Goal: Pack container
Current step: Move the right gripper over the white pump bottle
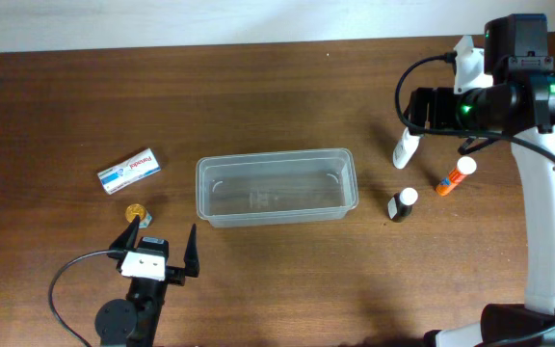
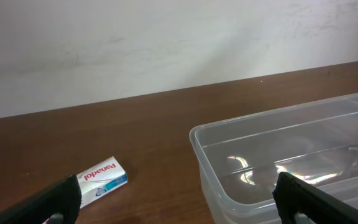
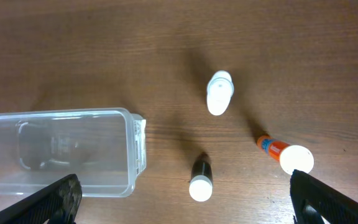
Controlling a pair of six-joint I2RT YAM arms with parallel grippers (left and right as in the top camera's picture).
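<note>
One clear container (image 1: 277,156) lies lengthwise on the brown table (image 1: 287,87). It is just ahead of the left gripper (image 1: 160,241), toward its right finger.

Left gripper: fingers spread wide, holding nothing. A small gold round object (image 1: 137,210) lies close ahead of its left finger, with a white-and-blue box (image 1: 129,171) beyond that.

Right gripper (image 3: 184,186): fingers also wide apart, holding nothing, hanging above the table off the container's short end. Three items sit below it:
- a dark bottle with a white cap (image 3: 201,180) between the fingers;
- a white bottle (image 3: 219,93) farther out;
- an orange tube with a white cap (image 3: 284,154), toward the finger at the right edge of the wrist view.

All three are apart from one another and from the container.

Container: translucent, rectangular, rounded corners, raised rim, glare on its floor.

Writing: the box reads "Panadol" in red. Lettering on the tube is too small to read.
</note>
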